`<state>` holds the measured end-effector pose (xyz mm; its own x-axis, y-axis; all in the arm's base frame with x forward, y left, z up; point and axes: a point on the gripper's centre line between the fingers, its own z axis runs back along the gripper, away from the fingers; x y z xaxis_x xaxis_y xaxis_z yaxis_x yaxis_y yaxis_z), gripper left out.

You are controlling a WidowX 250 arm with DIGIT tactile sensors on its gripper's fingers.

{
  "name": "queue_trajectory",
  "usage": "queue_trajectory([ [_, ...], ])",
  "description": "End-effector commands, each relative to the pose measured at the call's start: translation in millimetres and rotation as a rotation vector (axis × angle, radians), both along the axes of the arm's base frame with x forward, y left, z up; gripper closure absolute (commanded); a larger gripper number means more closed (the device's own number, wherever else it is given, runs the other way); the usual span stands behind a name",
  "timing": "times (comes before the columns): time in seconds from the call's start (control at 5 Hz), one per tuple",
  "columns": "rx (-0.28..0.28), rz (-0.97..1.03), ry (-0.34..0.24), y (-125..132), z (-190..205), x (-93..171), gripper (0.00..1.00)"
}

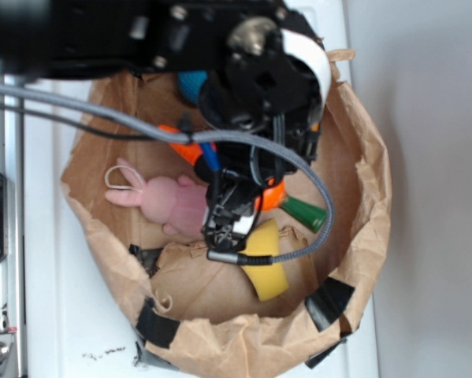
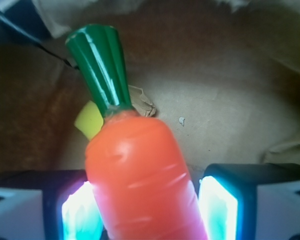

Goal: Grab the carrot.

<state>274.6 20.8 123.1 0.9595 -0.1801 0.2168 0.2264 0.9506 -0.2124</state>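
No brand, label or lettering can be read in either view.

From the exterior view, I hang over a brown paper bag (image 1: 362,197) with its rim rolled down and black tape patches along the lower edge, set on a white surface (image 1: 54,315). Inside it lie a pink plush rabbit (image 1: 169,201) on the left, a yellow sponge wedge (image 1: 267,264) towards the bottom, and something teal (image 1: 192,83) near the top, mostly hidden under my arm. My gripper (image 1: 234,220) reaches down into the middle of the bag, between the rabbit and the sponge. The carrot (image 1: 295,206) shows only in pieces here: an orange sliver and its dark green stem poke out to the right of my wrist, and more orange appears up-left of it, though I cannot tell whether that belongs to the same toy. From this side I cannot tell how my fingers stand.

The wrist view settles that. The carrot (image 2: 139,170) fills the gap between my two fingers (image 2: 217,210), orange body pinched from both sides, stem pointing away over the bag's brown paper floor. A corner of the yellow sponge (image 2: 89,120) peeks out behind the carrot's left shoulder. The rabbit and the teal thing do not appear here.
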Motion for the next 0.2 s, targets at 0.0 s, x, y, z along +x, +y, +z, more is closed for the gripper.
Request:
queue_trajectory([
  [0.0, 0.054, 0.074, -0.088, 2.6, 23.4, -0.7, 1.0],
])
